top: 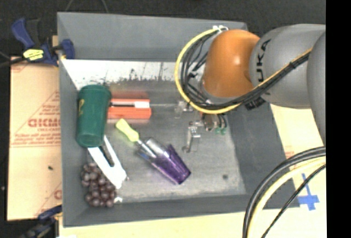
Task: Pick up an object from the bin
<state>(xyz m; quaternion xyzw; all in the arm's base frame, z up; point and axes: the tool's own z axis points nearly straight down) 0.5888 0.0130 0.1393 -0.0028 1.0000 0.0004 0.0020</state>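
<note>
My gripper [205,134] hangs under the arm's orange cover, over bare bin floor at the right of centre. Its fingers stand apart, open, with nothing between them. The left fingertip [190,141] points down just right of a translucent purple holder [170,164] that lies slanted on the floor. A small tool with a yellow-green handle [128,131] lies beside the purple holder, its clear end overlapping it. An orange block with a white stripe [130,109] lies to the gripper's left, near the back wall.
A dark green cylinder [92,115] lies along the left wall. Below it rest a white flat piece [108,161] and a bunch of dark purple grapes [97,183] in the front left corner. The arm and its cables cover the bin's right back part.
</note>
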